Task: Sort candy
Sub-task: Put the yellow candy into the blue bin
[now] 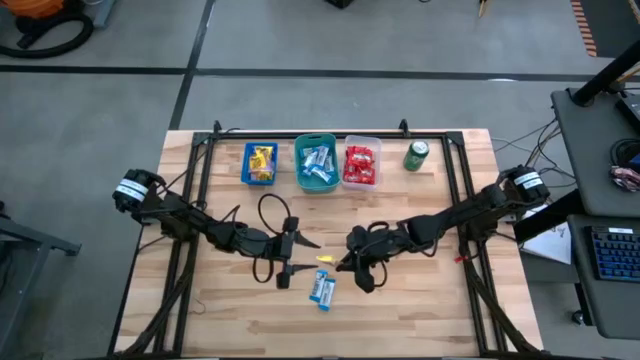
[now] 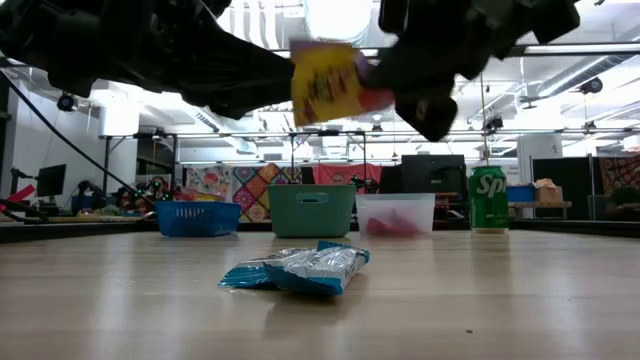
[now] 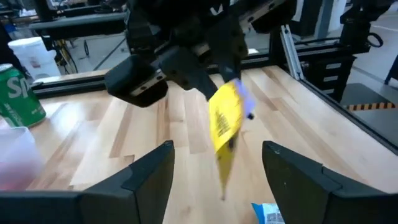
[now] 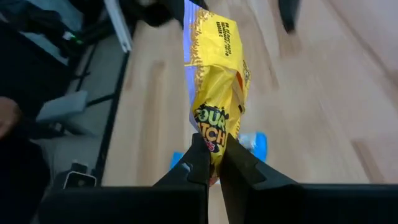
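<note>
Your right gripper point(image 4: 210, 163) is pinched tight on a yellow candy packet point(image 4: 214, 81), holding it by one short end — the rest of the packet sticks out free beyond the fingertips. In the low view it hangs well above the table point(image 2: 500, 300), so it's airborne, not dragging. From overhead it sits near the table's centre, w/ the left gripper point(image 1: 290, 255) just at its 9 o'clock. The left fingers are spread wide in the left wrist view and hold nothing; the packet dangles ahead of the gap between them.

Two blue-white packets point(image 1: 322, 289) lie touching each other on the wood, at about 6 o'clock from the held one. At the table's 12 o'clock edge stands a row of bins: the blue bin point(image 1: 259, 164) w/ yellow candy, the teal bin point(image 1: 316, 163) w/ blue-white, the clear bin point(image 1: 361, 163) w/ red. A green can point(image 1: 417, 155) stands at 3 o'clock of the clear bin — not part of the sort.

Handling, as I judge it: the packet is light, thin and floppy, w/ a slick wrapper, so it'll swing and may slide out if you move fast. An end grip works for the carry; for the flat ones on the wood, take an edge or a raised crimp.
</note>
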{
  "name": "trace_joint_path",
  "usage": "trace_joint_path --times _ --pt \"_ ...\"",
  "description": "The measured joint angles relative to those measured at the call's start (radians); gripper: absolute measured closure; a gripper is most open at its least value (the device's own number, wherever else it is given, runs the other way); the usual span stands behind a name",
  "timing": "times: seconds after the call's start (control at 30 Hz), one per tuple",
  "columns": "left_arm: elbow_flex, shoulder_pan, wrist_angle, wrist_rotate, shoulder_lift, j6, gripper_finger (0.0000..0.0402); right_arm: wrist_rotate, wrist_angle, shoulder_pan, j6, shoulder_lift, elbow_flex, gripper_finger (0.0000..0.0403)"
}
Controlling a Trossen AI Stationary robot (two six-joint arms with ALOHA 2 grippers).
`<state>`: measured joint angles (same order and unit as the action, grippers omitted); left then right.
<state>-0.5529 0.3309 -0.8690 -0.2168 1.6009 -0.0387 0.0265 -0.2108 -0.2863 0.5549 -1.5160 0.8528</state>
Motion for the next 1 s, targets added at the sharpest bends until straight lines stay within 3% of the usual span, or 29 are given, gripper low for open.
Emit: trace_joint_path --times 0.17,0.3,0.43,0.57,0.8,1.0 --pt "-0.001 0.000 -0.008 0.001 0.000 0.000 0.0186 0.000 -0.095 0.004 -0.057 0.002 0.001 0.0390" --pt "-0.002 0.001 -0.026 0.002 0.000 0.000 0.0217 -0.033 -0.100 0.008 -0.081 0.001 0.003 0.0390" --pt "-0.002 0.002 -0.020 0.002 0.000 0.000 0.0292 -0.053 -0.102 0.010 -0.087 -0.001 0.003 0.0384" --pt "-0.002 0.002 -0.017 0.001 0.000 0.005 0.0385 -0.055 -0.102 0.011 -0.085 0.004 0.003 0.0344" --pt "-0.001 0.001 0.111 -0.048 -0.085 0.026 0.0398 -0.106 -0.008 0.022 -0.084 0.073 0.003 0.0255" --pt "-0.004 -0.014 0.456 -0.289 -0.327 0.091 0.0400 -0.288 0.160 0.023 -0.049 0.186 0.003 0.0209"
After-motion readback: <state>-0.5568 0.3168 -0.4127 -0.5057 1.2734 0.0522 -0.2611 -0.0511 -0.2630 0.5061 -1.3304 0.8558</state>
